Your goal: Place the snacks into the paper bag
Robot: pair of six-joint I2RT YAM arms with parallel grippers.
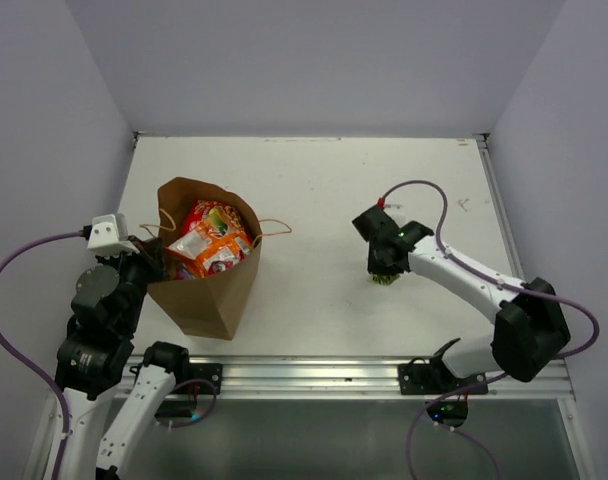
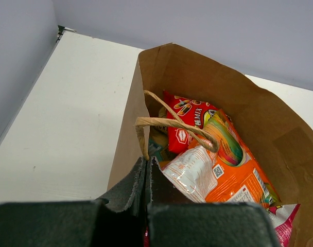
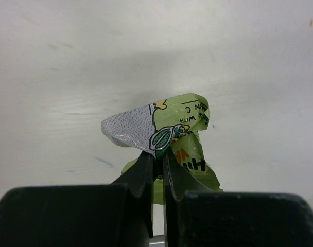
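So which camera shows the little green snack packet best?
The right wrist view. The green packet fills its middle, pinched in the right gripper, print showing. The top external view shows just a small green bit under that gripper. The left wrist view shows the paper bag, not this packet.

A lab test cell: white table (image 1: 314, 300) boxed by plain walls (image 1: 314, 60), aluminium rail (image 1: 314, 375).

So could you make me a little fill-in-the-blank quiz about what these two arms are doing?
The snack packet pinched by the right fingers is ___.
The paper bag is pinched by the ___ arm's fingers.
The orange packet lies ___ the bag.
Missing words: green; left; inside.
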